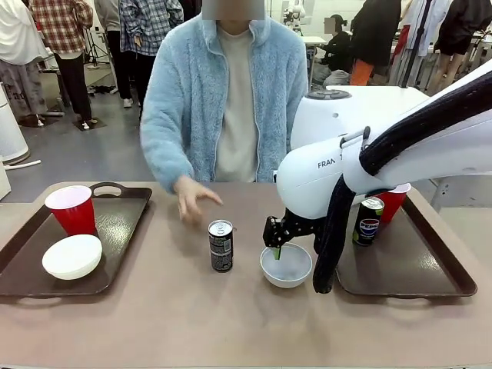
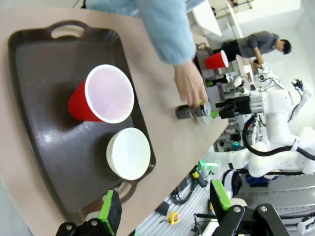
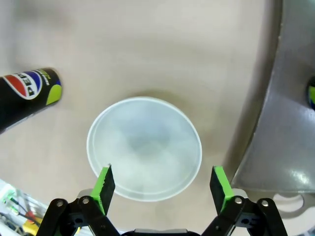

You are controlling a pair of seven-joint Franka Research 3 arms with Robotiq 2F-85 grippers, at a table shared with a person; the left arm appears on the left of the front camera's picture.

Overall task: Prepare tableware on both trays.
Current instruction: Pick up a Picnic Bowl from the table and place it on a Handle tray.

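**One bowl and one can off the trays**

The left tray (image 1: 115, 231) carries a red cup (image 1: 71, 209) and a white bowl (image 1: 71, 256); the left wrist view shows both empty. The right tray (image 1: 407, 269) holds a dark can (image 1: 368, 221) and a second red cup (image 1: 393, 201). Between the trays, on the table (image 1: 154, 323), stand a second can (image 1: 221, 246) and a second bowl (image 1: 286, 265), which the right wrist view shows empty. The right gripper (image 3: 162, 183) hangs over this bowl, released. The left gripper (image 2: 165, 201) gapes, holding nothing.
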